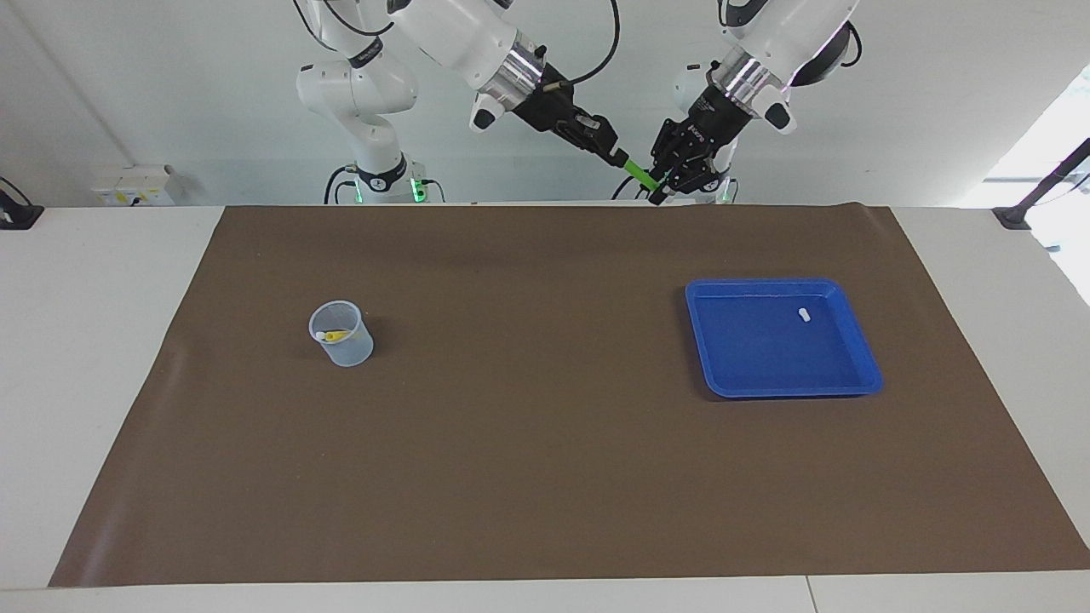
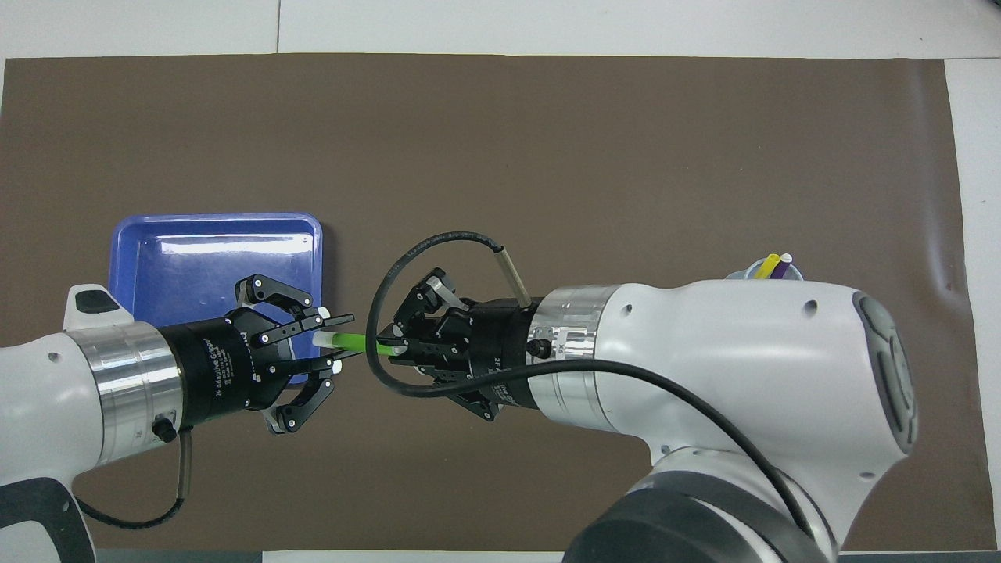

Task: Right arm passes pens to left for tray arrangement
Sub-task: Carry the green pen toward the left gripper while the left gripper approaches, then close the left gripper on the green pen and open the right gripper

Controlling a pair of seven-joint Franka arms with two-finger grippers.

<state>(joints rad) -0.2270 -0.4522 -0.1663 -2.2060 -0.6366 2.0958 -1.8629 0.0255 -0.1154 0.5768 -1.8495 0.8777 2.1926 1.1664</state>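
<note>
From across the tabletop, my right claw and my left claw meet high in the air, above the edge nearest my bases, with the green pen bridging them; the right one is clamped on one end, the left has narrowed around the other. The blue tray lies toward my left arm's end, holding only a tiny white bit; the clear cup sits toward my right arm's end with a yellow pen showing inside. From overhead, the green pen runs level between my left claw and right claw, its pale end at my left fingertips. The yellow and purple pens poke from the cup. I judge I should confirm my left grip is firm before my right lets go, then pull straight along the pen. The left wrist reads "2F Adaptive Gripper"
</note>
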